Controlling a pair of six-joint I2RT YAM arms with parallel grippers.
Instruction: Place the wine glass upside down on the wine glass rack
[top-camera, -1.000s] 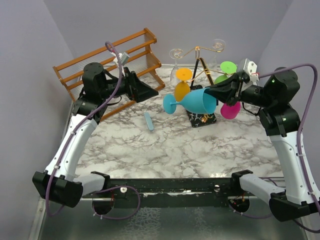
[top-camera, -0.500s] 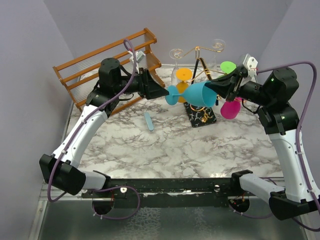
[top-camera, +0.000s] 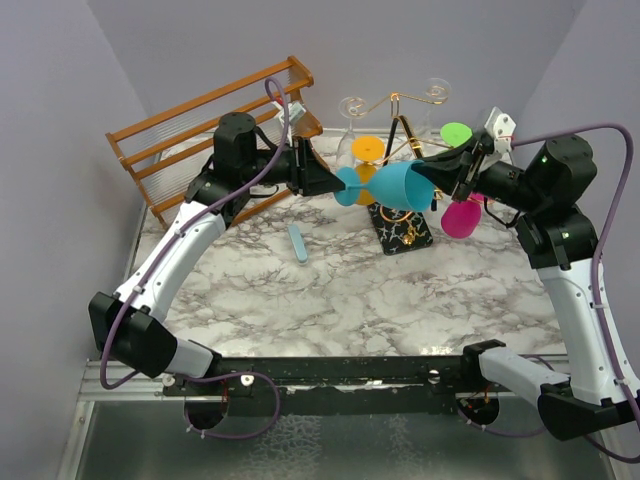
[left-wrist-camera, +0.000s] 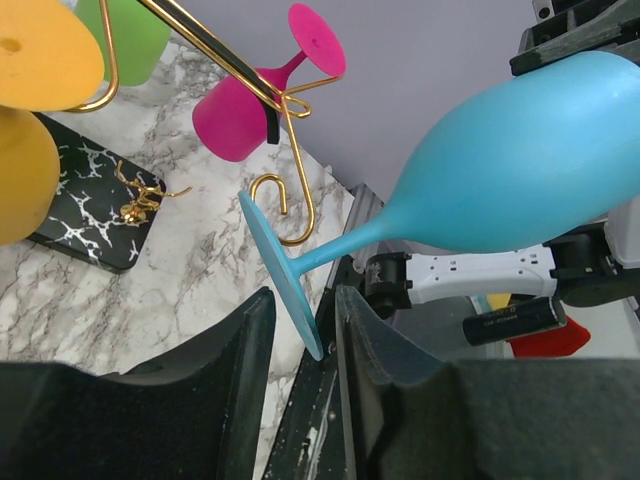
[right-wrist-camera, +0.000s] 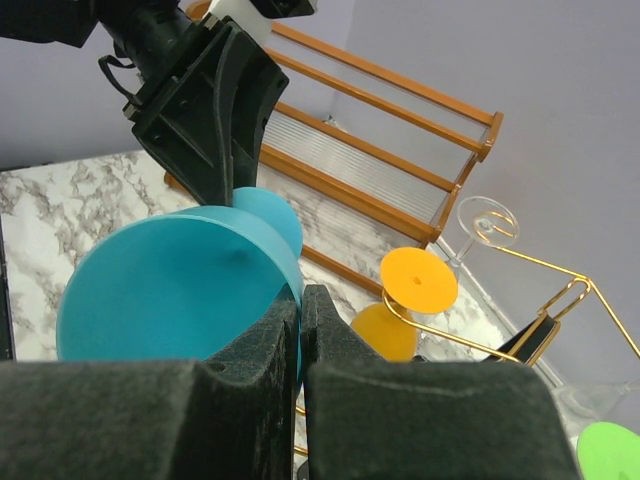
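A blue wine glass (top-camera: 400, 187) hangs on its side in the air, just in front of the wine glass rack (top-camera: 405, 236). My right gripper (top-camera: 432, 180) is shut on the bowl's rim, one finger inside and one outside (right-wrist-camera: 300, 292). My left gripper (top-camera: 328, 182) has come in from the left. Its jaws stand narrowly apart around the edge of the glass's round foot (left-wrist-camera: 282, 280), with a gap showing on each side (left-wrist-camera: 303, 300). The rack's gold wire arms (left-wrist-camera: 290, 150) rise from a black veined base (left-wrist-camera: 90, 215).
On the rack hang an orange glass (top-camera: 366, 150), a green one (top-camera: 456, 133), a magenta one (top-camera: 461, 218) and two clear ones (top-camera: 351, 108). A brown wooden slatted shelf (top-camera: 200, 130) stands at the back left. A pale blue stick (top-camera: 298, 242) lies on the marble table.
My left arm swung right from the wooden shelf to the glass's foot and its jaws narrowed around it. The right gripper moved the glass slightly and kept its hold.
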